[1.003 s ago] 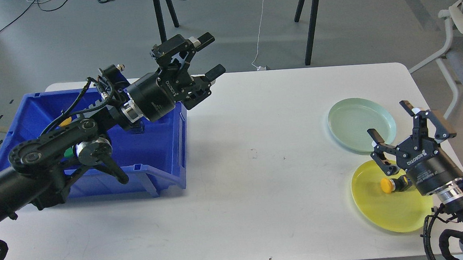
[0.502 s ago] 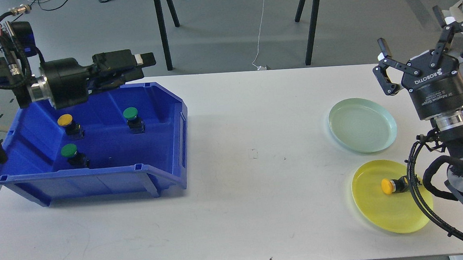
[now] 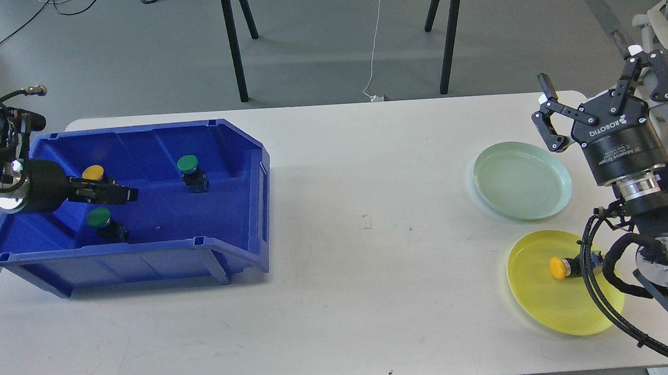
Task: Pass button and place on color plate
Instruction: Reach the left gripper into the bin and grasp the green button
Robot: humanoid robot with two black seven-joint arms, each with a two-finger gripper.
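1. Dropping since half a second ago, the left gripper point(image 3: 128, 193) now hangs over the blue bin point(image 3: 235, 176) between a yellow button point(image 3: 93, 172) and a green button point(image 3: 98, 217); its opening I cannot tell
2. Another green button point(image 3: 187, 163) sits apart
3. Right gripper point(image 3: 589, 88) gapes empty above the green plate point(image 3: 522, 180)
4. One yellow button point(image 3: 558, 268) already rests on the yellow plate point(image 3: 550, 307), so another pick looks underway

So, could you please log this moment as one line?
left gripper: over blue bin | right gripper: open, empty | yellow button: on yellow plate
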